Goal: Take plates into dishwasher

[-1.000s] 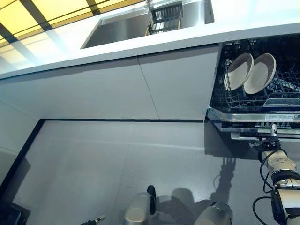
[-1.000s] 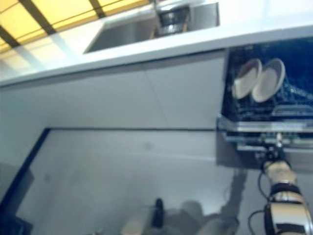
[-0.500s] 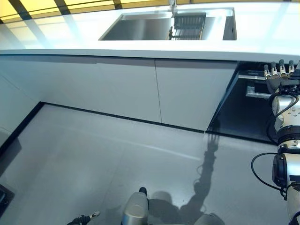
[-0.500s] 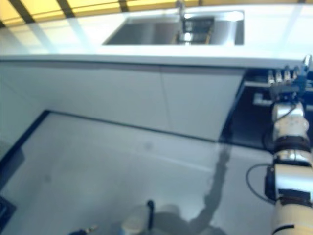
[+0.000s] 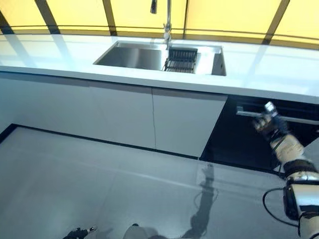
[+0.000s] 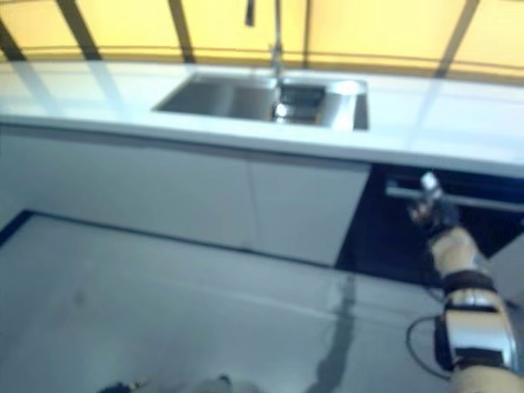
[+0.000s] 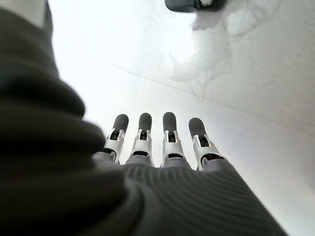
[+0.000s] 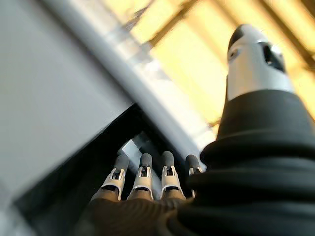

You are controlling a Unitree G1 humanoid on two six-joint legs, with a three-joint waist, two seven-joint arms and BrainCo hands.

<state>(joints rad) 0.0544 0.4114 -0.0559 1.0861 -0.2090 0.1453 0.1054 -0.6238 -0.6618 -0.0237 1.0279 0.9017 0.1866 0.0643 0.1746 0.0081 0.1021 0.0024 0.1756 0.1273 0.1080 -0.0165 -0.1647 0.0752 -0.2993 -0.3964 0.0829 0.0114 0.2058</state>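
Observation:
No plate shows in any view. The dishwasher [image 5: 234,142] is shut, a dark door under the counter at the right, with a silver bar [image 5: 299,119] across its top. My right hand [image 5: 268,121] is raised in front of that door, just below the bar, and holds nothing. In the right wrist view its fingers [image 8: 143,178] are straight and point towards the dark door, so the hand is open. My left hand [image 7: 157,142] hangs low over the grey floor, fingers straight and empty.
A white counter [image 5: 60,55] runs across the back with a steel sink [image 5: 134,56], a dark drainer rack [image 5: 180,59] in it and a tap [image 5: 167,20] behind. White cabinet doors [image 5: 99,114] stand left of the dishwasher. Grey floor lies in front.
The camera has swung up and round. The pulled-out rack with two plates, seen 1 s ago, is out of sight. My right hand has risen from the rack's front to the bar.

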